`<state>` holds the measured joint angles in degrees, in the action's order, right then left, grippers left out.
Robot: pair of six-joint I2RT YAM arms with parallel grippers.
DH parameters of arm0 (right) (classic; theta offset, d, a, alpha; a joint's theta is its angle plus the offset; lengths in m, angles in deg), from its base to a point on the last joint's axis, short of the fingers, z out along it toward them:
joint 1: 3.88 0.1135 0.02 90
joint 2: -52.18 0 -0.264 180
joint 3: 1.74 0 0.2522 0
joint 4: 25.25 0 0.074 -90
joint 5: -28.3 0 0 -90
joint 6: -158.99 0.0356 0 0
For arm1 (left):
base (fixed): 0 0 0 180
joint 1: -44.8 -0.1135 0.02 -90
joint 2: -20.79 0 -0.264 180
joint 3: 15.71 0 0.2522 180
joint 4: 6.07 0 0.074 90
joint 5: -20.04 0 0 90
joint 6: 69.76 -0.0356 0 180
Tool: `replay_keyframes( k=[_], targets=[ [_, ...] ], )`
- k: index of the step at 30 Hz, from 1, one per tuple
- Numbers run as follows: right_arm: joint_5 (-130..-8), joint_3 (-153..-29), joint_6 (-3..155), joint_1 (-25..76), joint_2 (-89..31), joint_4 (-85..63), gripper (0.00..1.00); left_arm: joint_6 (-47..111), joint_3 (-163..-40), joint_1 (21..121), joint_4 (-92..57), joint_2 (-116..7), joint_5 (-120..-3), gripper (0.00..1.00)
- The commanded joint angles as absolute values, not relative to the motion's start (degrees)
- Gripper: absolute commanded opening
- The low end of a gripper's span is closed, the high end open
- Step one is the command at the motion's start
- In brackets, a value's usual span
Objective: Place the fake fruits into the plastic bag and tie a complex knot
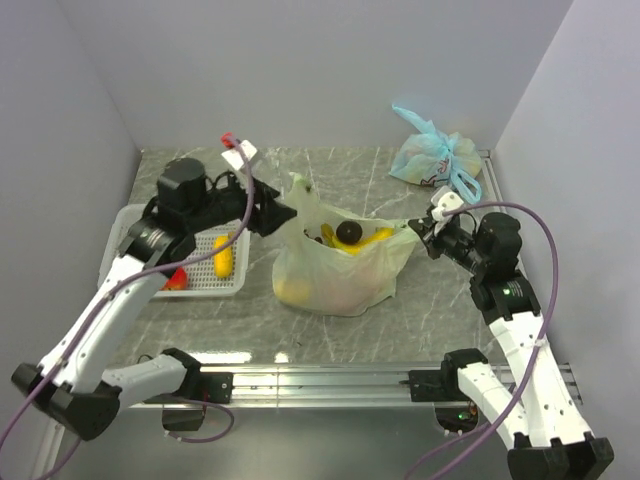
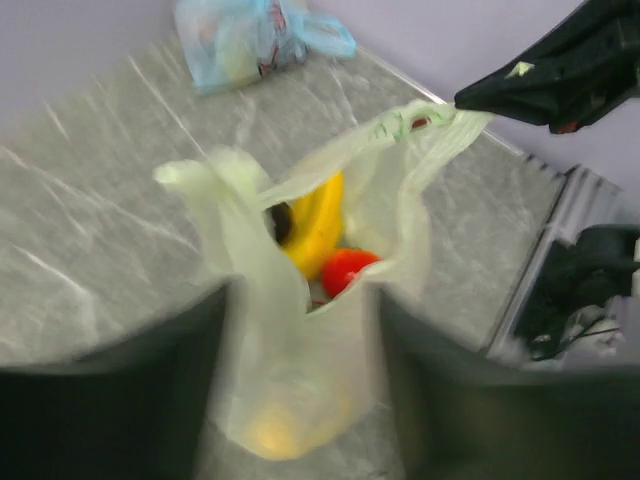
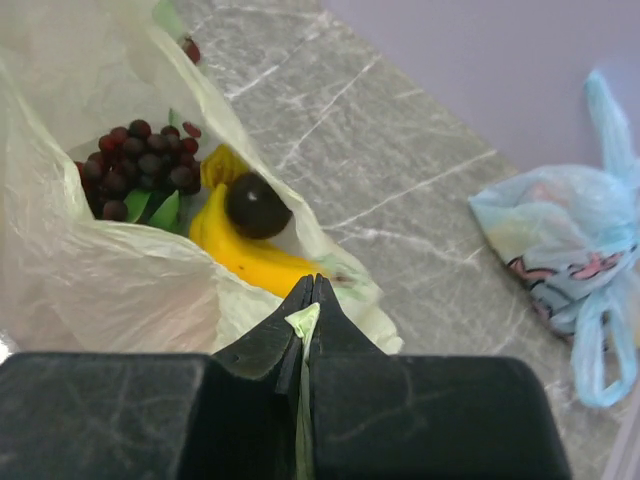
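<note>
The pale yellow-green plastic bag [image 1: 335, 270] stands mid-table with its mouth open. Inside it are a yellow banana [image 3: 250, 262], dark purple grapes [image 3: 140, 165], a dark round fruit [image 3: 257, 205] and a red fruit [image 2: 345, 270]. My right gripper [image 3: 310, 292] is shut on the bag's right handle [image 1: 405, 228] and holds it stretched to the right. My left gripper [image 1: 283, 216] is open at the bag's left side. In the left wrist view its blurred fingers [image 2: 110, 400] stand wide apart on either side of the bag [image 2: 300, 360]. The left handle [image 1: 300, 188] stands up free.
A white basket [image 1: 130, 225] at the left holds a yellow fruit [image 1: 222, 255] and a red fruit [image 1: 177, 280]. A tied light blue bag [image 1: 435, 155] lies at the back right. Walls close off the table at the back and sides.
</note>
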<state>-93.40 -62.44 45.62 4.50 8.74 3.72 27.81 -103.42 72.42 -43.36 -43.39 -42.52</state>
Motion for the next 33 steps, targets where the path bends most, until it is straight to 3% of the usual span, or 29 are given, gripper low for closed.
replay_keyframes(
  k=[1, 2, 3, 8, 13, 16, 21, 29, 33],
  targets=[
    [-97.73, -62.43, 40.87, 4.03, 12.01, 1.08, 0.00, 18.76, -104.97, 70.83, -38.02, -36.34, -39.82, 0.78],
    [-98.87, -62.60, 40.87, 4.03, 12.19, 1.17, 0.00, 17.26, -105.14, 67.25, -37.33, -35.21, -38.60, 0.98],
    [-99.40, -62.95, 40.34, 4.12, 12.19, 1.61, 0.00, 16.90, -105.41, 64.69, -36.80, -34.85, -32.93, 0.99],
    [-101.42, -64.80, 38.41, 4.03, 12.19, 4.50, 0.00, 7.97, -106.99, 53.79, -42.14, -36.24, -16.81, 0.99],
    [-102.83, -65.24, 35.33, 4.03, 12.19, 6.53, 0.00, -1.02, -104.11, 49.99, -42.27, -39.93, -1.96, 0.99],
    [-102.74, -65.68, 33.93, 4.03, 11.75, 7.58, 0.00, 1.68, -99.80, 49.72, -30.33, -41.34, 0.34, 0.99],
    [-102.48, -66.30, 32.87, 4.03, 11.05, 8.64, 0.00, 9.06, -103.82, 49.81, -17.03, -48.19, 8.68, 0.99],
    [-101.95, -65.95, 31.99, 3.94, 9.82, 8.55, 0.00, 14.07, -105.67, 54.11, -9.38, -54.44, 12.82, 0.99],
    [-102.13, -66.12, 31.46, 4.12, 9.55, 8.38, 0.00, 10.40, -106.03, 56.22, -12.45, -56.28, 12.31, 0.99]
  ],
)
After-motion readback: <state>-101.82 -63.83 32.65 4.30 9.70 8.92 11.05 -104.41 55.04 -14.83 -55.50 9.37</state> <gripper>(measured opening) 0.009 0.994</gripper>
